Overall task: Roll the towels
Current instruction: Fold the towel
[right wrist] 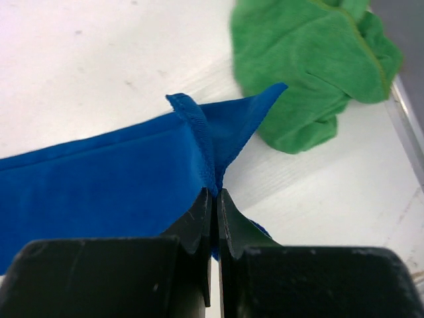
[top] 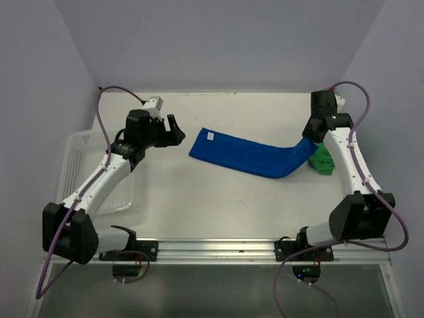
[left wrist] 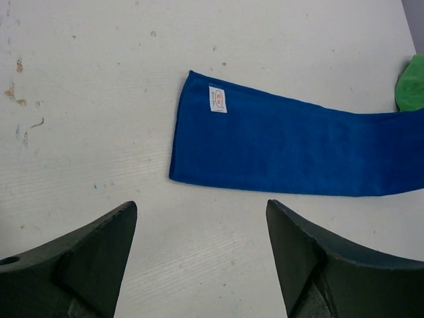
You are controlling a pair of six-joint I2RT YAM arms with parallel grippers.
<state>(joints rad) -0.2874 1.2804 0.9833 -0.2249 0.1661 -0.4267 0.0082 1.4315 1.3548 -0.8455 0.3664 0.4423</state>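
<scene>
The blue towel lies folded into a long strip across the table's middle, a white label near its left end. My right gripper is shut on its right end and holds that corner lifted; in the top view it is at the towel's right end. The green towel lies crumpled just right of it, also in the right wrist view. My left gripper is open and empty, hovering left of the towel's left end; its fingers frame bare table.
A white mesh basket stands at the table's left edge under the left arm. A metal rail runs along the near edge. The walls close in at the back and both sides.
</scene>
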